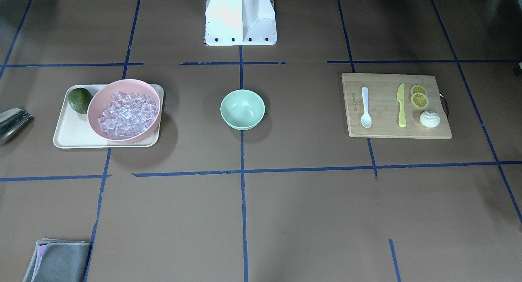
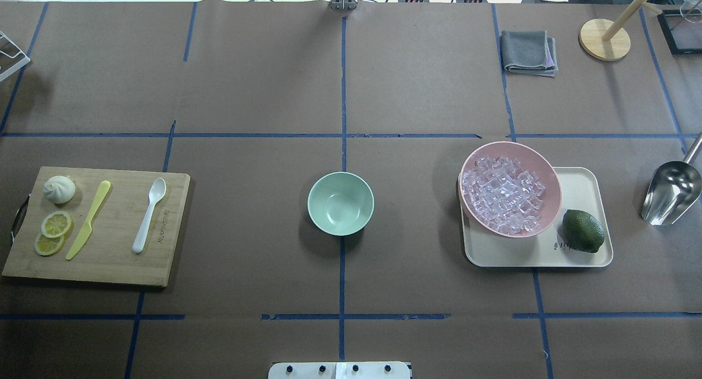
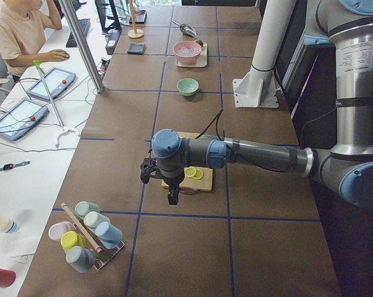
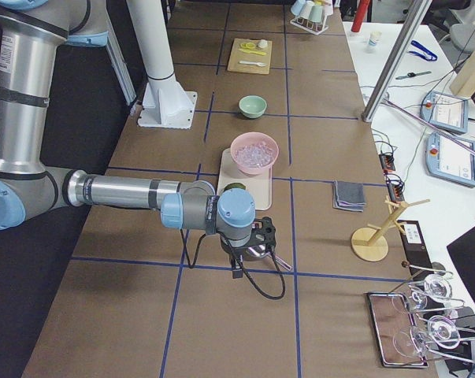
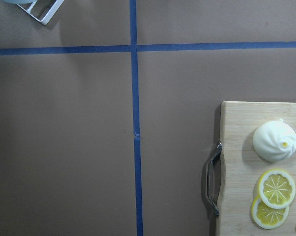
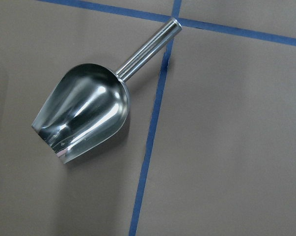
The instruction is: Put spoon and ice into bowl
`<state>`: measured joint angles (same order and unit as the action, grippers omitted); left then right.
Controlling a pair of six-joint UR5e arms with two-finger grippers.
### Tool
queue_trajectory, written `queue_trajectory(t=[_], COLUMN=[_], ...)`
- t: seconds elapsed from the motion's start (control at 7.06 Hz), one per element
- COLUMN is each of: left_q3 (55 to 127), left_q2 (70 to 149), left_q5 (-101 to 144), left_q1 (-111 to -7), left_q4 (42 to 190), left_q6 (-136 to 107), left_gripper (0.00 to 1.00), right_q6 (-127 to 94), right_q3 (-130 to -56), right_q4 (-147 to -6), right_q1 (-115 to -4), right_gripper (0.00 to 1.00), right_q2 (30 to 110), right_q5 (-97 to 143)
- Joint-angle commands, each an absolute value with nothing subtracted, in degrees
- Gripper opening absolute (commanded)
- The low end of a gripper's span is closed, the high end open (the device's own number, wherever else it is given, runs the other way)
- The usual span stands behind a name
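The white spoon [image 2: 148,214] lies on a wooden cutting board [image 2: 109,269] at the table's left; it also shows in the front view [image 1: 366,107]. The ice [image 2: 503,194] is a heap of clear cubes in a pink bowl [image 2: 543,168]. The empty mint-green bowl [image 2: 340,203] stands at the table's middle. My left gripper [image 3: 172,198] hangs above the table beside the board's outer end. My right gripper [image 4: 237,270] hangs over a metal scoop [image 6: 84,113]. Both show only in the side views, so I cannot tell whether they are open or shut.
The board also holds a yellow-green knife [image 2: 88,220], lemon slices [image 2: 53,233] and a white bun [image 2: 59,188]. A lime [image 2: 582,231] shares the cream tray [image 2: 576,258] with the pink bowl. A grey cloth [image 2: 527,51] and a wooden stand [image 2: 604,39] are at the far right.
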<state>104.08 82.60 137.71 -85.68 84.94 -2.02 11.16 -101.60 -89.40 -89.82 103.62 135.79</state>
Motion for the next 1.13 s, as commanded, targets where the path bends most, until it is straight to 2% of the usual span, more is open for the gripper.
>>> queue_trajectory(t=[0.0, 0.43, 0.71, 0.99], left_q3=[103.88, 104.15, 104.15, 103.28], left_q2=[82.09, 86.20, 90.68, 95.76], left_q5=[145.48, 152.14, 139.12, 129.25], left_q1=[-84.82, -71.24, -59.40, -48.74], left_q4=[86.73, 100.84, 109.66, 111.62], left_q6=[-1.58, -19.36, -34.28, -45.21], left_gripper=[1.00, 1.00, 1.00, 1.00], right_q6=[11.25, 11.78, 11.87, 11.78], right_q3=[-100.47, -100.02, -100.28, -100.37], right_q4=[-89.12, -88.95, -88.86, -88.94], right_q1=[-89.82, -89.74, -89.65, -89.30], right_gripper=[1.00, 1.00, 1.00, 1.00], right_q2=[103.62, 103.54, 103.45, 103.45], right_q5=[135.79, 135.70, 135.70, 136.40])
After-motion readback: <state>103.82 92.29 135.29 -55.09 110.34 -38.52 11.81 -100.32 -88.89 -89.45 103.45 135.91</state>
